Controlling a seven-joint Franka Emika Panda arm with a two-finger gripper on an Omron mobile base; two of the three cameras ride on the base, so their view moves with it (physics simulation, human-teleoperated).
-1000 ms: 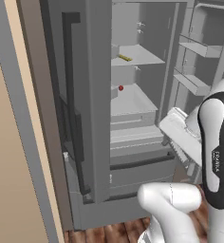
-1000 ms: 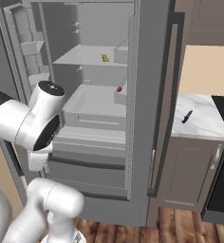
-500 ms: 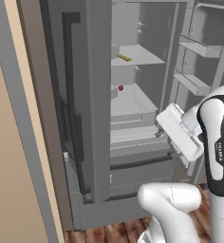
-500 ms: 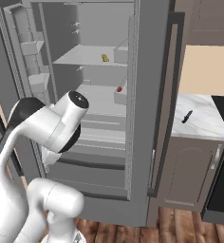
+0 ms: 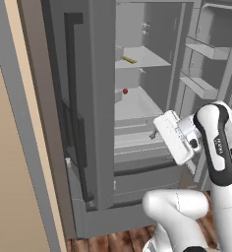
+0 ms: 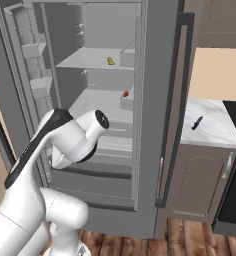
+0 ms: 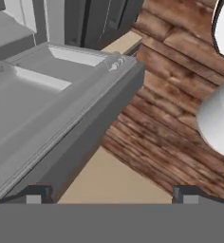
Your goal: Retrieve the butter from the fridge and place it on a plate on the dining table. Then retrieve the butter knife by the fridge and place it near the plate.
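Left base view: we note the fridge [image 5: 137, 98] open, the butter [image 5: 129, 60] on an upper shelf, a red item [image 5: 125, 91] one shelf below. Right base view adds a dark knife [image 6: 195, 122] on the marble counter [image 6: 210, 127]. Hand view: gripper [image 7: 111, 194] jaws spread wide, empty, over an open fridge door and wood floor [image 7: 180, 85].

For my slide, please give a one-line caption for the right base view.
Fridge with both doors open, butter on its upper shelf, white arm raised before the drawers, dark knife on the marble counter beside it.
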